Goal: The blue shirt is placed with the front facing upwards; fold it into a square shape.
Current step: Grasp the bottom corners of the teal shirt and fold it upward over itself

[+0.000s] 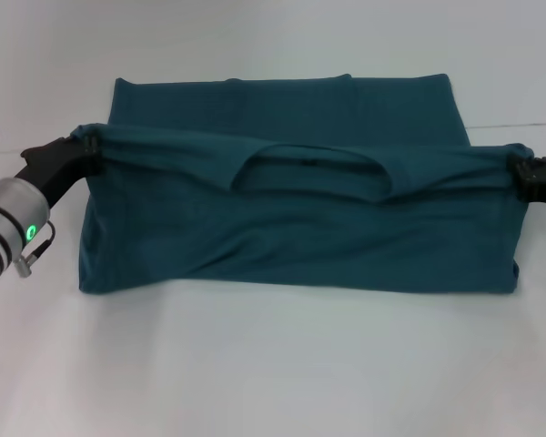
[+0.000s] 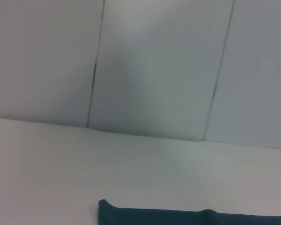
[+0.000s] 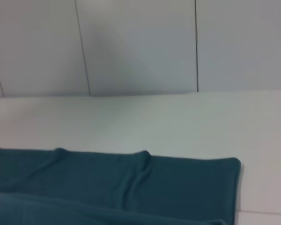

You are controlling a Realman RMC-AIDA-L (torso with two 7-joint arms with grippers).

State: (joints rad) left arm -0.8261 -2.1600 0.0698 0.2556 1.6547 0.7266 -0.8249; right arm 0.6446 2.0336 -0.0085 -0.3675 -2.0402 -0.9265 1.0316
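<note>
Two pincers [image 1: 89, 146] [image 1: 520, 169] stretch soft shirt [image 1: 291, 228].

A plain white table [image 1: 273, 364] carries just one thing: the blue shirt [image 1: 300, 246], its lower part lying flat on the surface, its far edge running close to the back wall

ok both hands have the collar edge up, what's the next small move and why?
Probably carry that edge forward, away from the robot, and lower it. The left hand and right hand pinch the blue shirt at opposite ends of the collar edge, stretched taut and raised, while the far edge lies flat on the table. Laying it there would complete the fold.
</note>
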